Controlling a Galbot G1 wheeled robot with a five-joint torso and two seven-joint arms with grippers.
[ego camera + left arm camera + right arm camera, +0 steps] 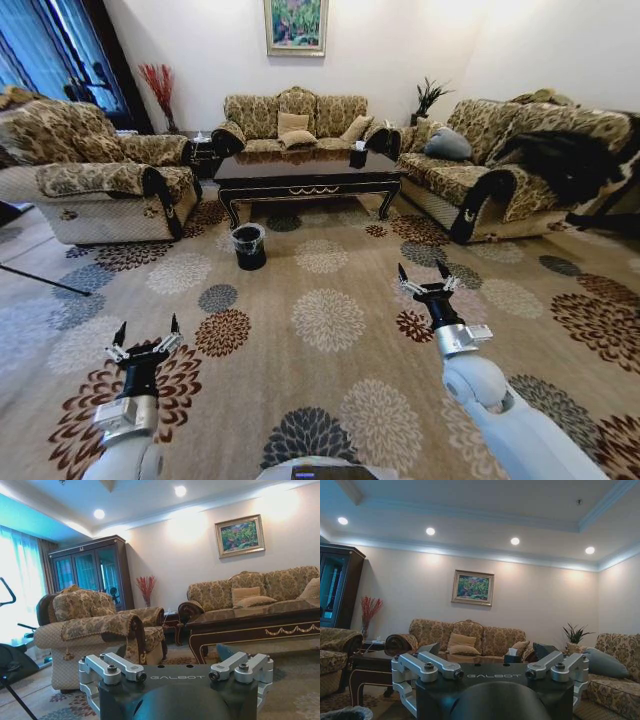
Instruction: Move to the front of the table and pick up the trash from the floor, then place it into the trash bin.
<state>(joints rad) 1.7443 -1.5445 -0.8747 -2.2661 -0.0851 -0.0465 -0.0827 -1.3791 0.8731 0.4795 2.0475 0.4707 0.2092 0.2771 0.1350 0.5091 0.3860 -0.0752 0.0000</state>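
The dark glossy table (305, 178) stands across the room in the head view, in front of the back sofa; it is also in the left wrist view (260, 622). The black trash bin (249, 245) with its clear liner sits on the floor (330, 330) before the table's left end. I cannot make out any trash on the patterned carpet. My left gripper (146, 335) hovers open and empty over the near carpet at the lower left. My right gripper (425, 277) is open and empty too, held farther forward on the right.
An armchair (100, 180) flanks the table on the left, a sofa (295, 120) stands behind it, and another sofa (500, 160) with a black garment (570, 160) is on the right. A black tissue box (358, 155) sits on the table. A thin black rod (40, 278) lies at far left.
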